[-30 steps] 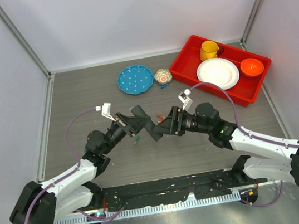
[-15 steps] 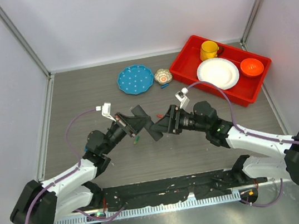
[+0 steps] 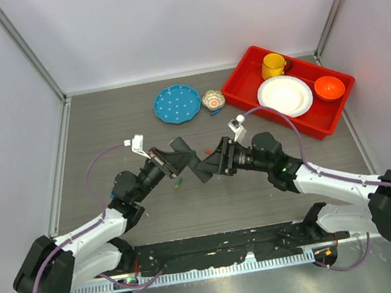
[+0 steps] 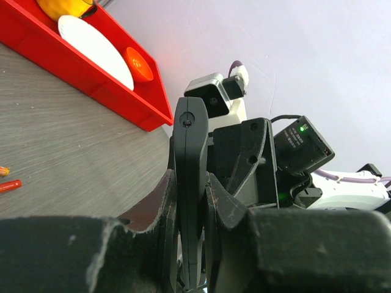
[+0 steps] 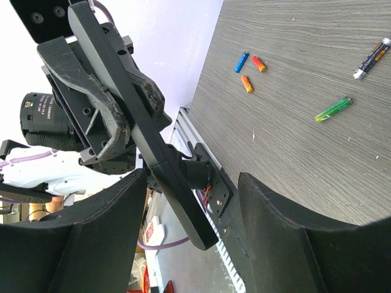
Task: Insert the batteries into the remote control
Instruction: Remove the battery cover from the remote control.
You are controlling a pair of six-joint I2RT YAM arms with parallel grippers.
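Left pincer (image 3: 172,160) clamps remote (image 5: 131,119), long axis 11-to-5; right pincer (image 3: 214,164), jaws apart, straddles its free end from 3 o'clock.

Bright even light, soft faint shadows

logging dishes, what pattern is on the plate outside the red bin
Blue with white dots; the plate shows best in the top external view.

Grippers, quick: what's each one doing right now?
Left gripper: closed on the slim flat black remote control.
Right gripper: open, straddling the remote's free end.
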